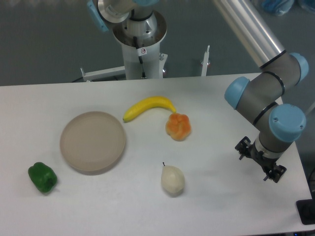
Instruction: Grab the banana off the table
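Note:
The yellow banana (148,106) lies on the white table (221,206) at the middle back, its right end close to the lumpy orange fruit (178,126). My gripper (260,160) is far to the right, near the table's right edge, well apart from the banana. Only a small black part of it shows below the blue wrist joint. Its fingers show there, and it is open. Nothing shows in it.
A round tan plate (93,141) lies left of the banana. A green pepper (42,177) sits at the front left. A pale cream pear (172,179) stands at the front middle. The arm's base column (142,49) rises behind the table.

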Motion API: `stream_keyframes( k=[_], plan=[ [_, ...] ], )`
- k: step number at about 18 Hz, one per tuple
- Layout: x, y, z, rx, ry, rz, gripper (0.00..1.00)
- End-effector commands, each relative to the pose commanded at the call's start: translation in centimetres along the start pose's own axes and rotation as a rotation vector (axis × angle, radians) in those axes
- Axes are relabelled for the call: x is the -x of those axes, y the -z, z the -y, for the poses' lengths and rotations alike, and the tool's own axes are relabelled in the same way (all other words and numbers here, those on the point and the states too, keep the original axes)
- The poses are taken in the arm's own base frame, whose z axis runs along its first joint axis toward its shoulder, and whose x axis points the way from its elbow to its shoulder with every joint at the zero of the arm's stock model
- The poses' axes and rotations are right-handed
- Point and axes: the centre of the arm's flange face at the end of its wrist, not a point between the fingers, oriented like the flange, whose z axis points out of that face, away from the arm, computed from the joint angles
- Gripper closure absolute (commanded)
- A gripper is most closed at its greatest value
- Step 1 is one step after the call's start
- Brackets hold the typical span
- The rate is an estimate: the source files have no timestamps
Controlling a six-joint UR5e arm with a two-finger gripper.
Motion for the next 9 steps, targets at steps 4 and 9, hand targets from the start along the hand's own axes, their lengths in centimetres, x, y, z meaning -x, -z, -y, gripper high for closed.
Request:
stream_keyframes(
  k=[4,9],
  plan=[
    [-0.8,-0.3,-0.1,0.002,0.0,-0.003,0.0],
    [-4.7,0.0,-0.4,-0.007,0.001,-0.048,0.0]
  ],
)
